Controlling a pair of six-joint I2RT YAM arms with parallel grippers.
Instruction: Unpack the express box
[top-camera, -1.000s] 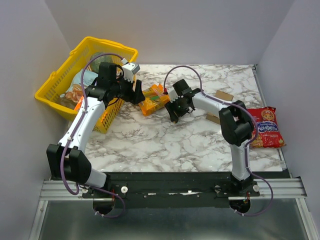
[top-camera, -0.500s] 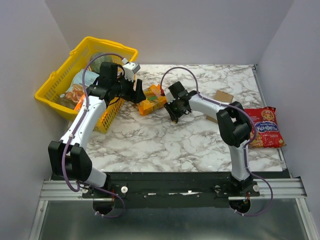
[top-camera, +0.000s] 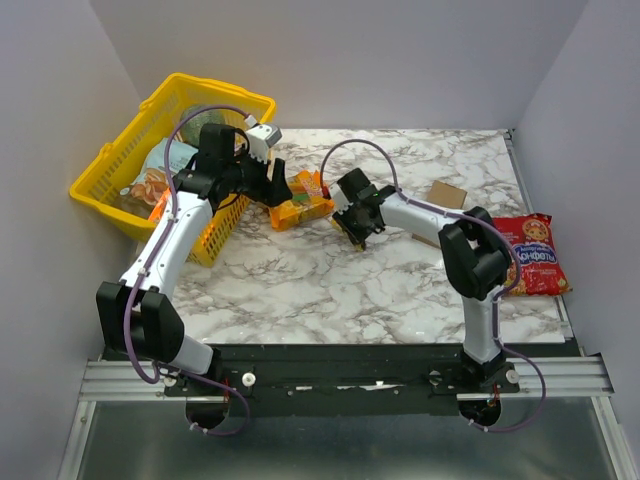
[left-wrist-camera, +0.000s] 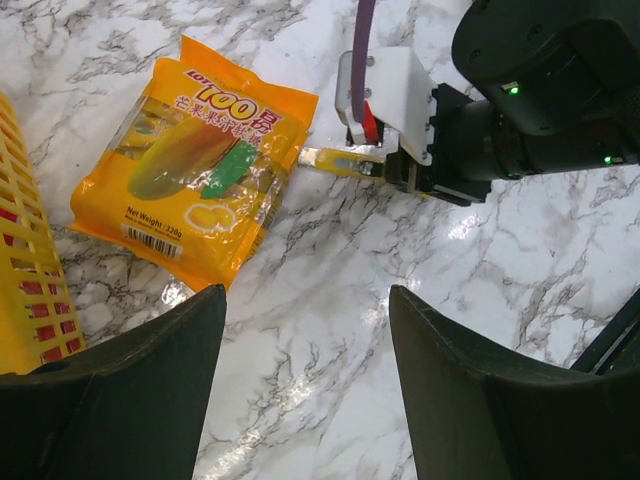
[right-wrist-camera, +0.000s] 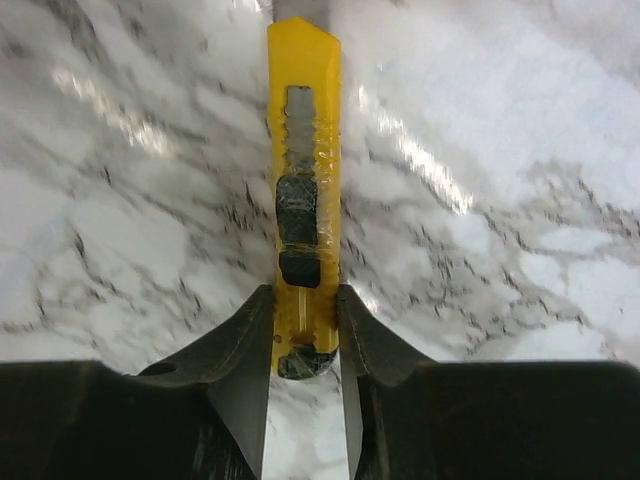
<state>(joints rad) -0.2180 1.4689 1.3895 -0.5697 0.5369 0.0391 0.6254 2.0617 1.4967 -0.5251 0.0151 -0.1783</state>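
My right gripper (right-wrist-camera: 303, 295) was clamped on the tail end of a slim yellow plastic utility knife (right-wrist-camera: 303, 150) over the white marble tabletop (top-camera: 300, 275). My left gripper (left-wrist-camera: 305, 300) hung wide open, holding nothing, near an orange snack packet (left-wrist-camera: 190, 170). The small brown cardboard express box (top-camera: 447, 192) sat behind my right forearm, partly hidden.

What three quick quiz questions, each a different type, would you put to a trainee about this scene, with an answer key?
1. True or false: the left gripper is holding the orange snack packet.
2. Fill in: the right gripper is closed on a yellow ____.
3. Which item lies nearest the right edge of the table?
Key: 1. false, its jaws stand open with nothing between them. 2. utility knife. 3. the red snack bag.
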